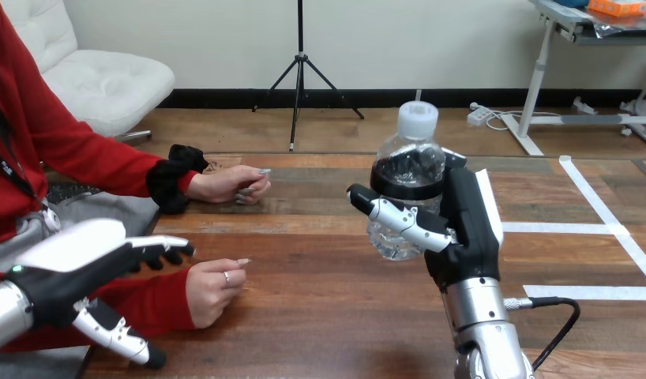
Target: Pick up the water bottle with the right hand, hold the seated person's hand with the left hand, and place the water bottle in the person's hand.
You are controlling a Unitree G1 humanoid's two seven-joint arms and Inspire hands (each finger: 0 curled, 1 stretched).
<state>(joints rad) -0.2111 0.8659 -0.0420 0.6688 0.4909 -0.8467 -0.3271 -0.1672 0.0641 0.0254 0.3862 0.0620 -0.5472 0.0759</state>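
Now water bottle (pixel 409 162) upright, lifted above table (pixel 343 316), right hand (pixel 466 229) curled round it. Person's nearer hand (pixel 213 288) lies well left of bottle. Left hand (pixel 83 257) spread, just beside that wrist, no grip yet.

Water bottle (pixel 407 170) showing clear, see-through body, white cap (pixel 418 120), dark band round middle. Right hand (pixel 462 229) showing black frame, white back shell; forearm (pixel 482 316) gleaming silver. Left hand (pixel 75 268) wearing same black and white. Table (pixel 328 300) showing brown wood grain in planks; white tape strips (pixel 588 292) crossing right part.
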